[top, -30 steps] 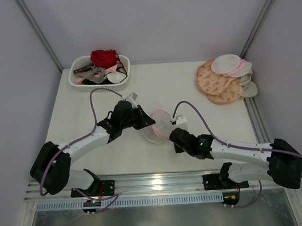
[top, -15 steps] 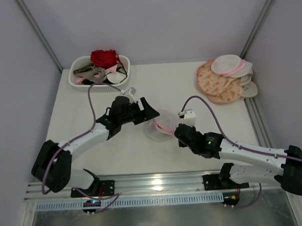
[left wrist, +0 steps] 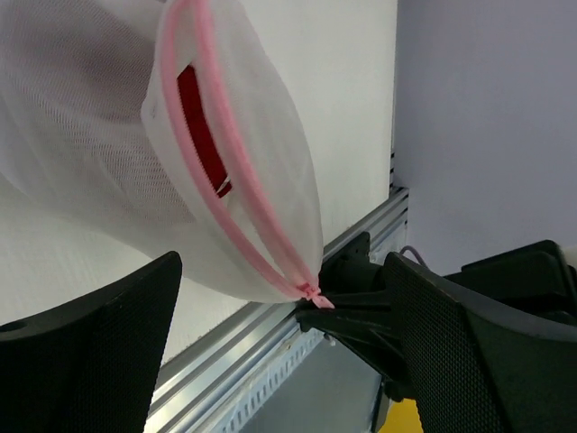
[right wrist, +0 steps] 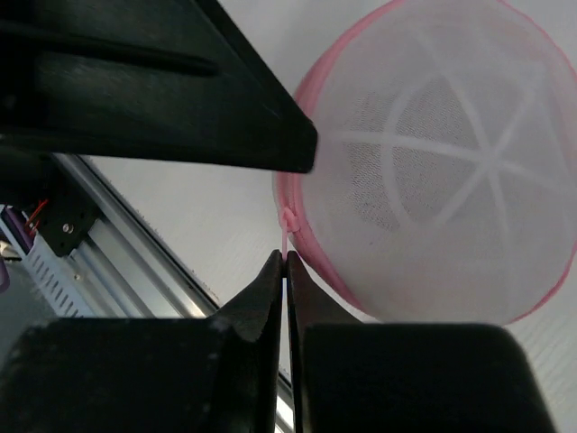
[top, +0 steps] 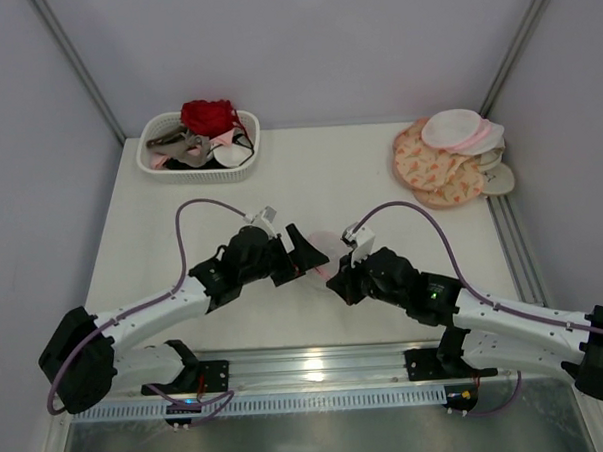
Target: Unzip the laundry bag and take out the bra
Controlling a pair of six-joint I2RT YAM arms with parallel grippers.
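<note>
Right wrist: right gripper [right wrist: 287, 271] is pinching the zipper pull [right wrist: 288, 224] of the laundry bag [right wrist: 451, 171].
Bag is sitting just beyond its fingertips, zipper rim curving away; left gripper [left wrist: 279, 271], spread wide and empty, is flanking it opposite.

The left wrist view's edge crops the laundry bag [left wrist: 108, 135].

On my feed the laundry bag [right wrist: 433, 171] is translucent white mesh crossed by white rib lines, with a pink zipper rim [left wrist: 236, 171] and a pink zipper pull [right wrist: 288, 236]. Through its gap I see something red [left wrist: 200, 135]. My right gripper [right wrist: 287, 263] is black. The left gripper [left wrist: 279, 356] is black too, its pads [left wrist: 99, 343] finely dotted. The basket [top: 201, 171] is white and holds a red bundle [top: 209, 115]. The far pouches [top: 434, 170] are peach with a small orange print. The table [top: 379, 163] is white.
</note>
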